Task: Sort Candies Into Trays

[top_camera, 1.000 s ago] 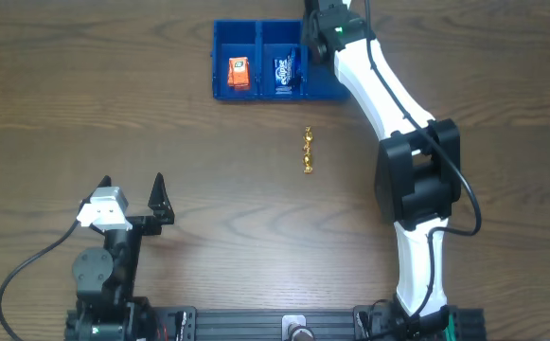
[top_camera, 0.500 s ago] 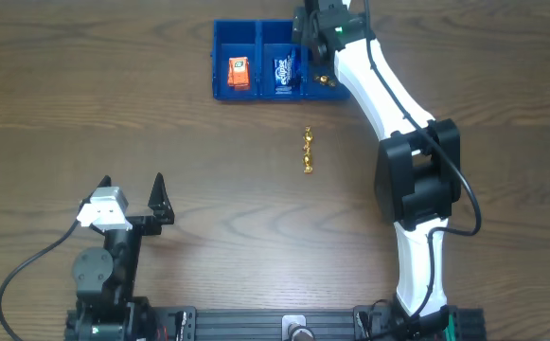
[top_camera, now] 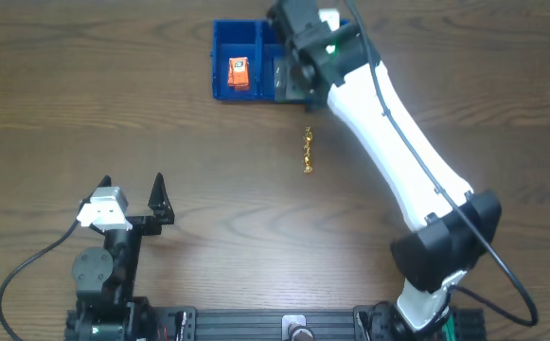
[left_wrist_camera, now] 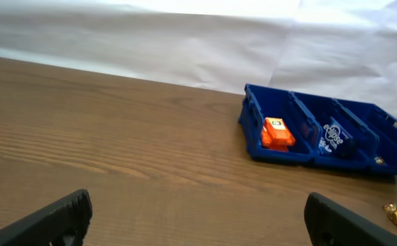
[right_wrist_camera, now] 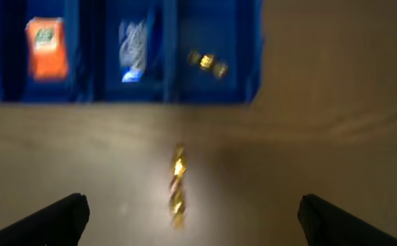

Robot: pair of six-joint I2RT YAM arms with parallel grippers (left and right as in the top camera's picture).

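**Top view**
- 1 × table (top_camera: pixel 85 95): wood, mostly bare.
- 1 × left gripper (top_camera: pixel 133 189): fingers spread wide and empty. There is open wood on every side of them, and the tray sits well ahead and off to their right.
- 1 × tray (top_camera: pixel 225 43): blue, near the table's far edge. The right arm (top_camera: pixel 388 123) lies over its right part.
- 1 × orange candy (top_camera: pixel 239 74): in the tray's left compartment.
- 1 × gold line (top_camera: pixel 308 152): a short row of wrapped gold pieces, seemingly three. It lies on the table just short of the tray's near wall, apart from it.

**Left wrist view**
- Fingers (left_wrist_camera: pixel 55 215) parted, with bare wood between and ahead of them.
- The tray stands far beyond the fingertips and has three compartments, one candy in each: the orange candy, 1 × blue candy (left_wrist_camera: pixel 335 133) in the middle, and 1 × gold candy (left_wrist_camera: pixel 379 161) in the third.
- One end of the gold line shows just outside the finger on the tray's side.

**Right wrist view**
- 1 × right gripper (right_wrist_camera: pixel 191 201): fingers released, wide apart and empty.
- The gold line shows midway between the fingers, untouched. It is too blurred here to count the pieces.
- A strip of bare wood separates the gold line from the tray wall beyond the fingertips.
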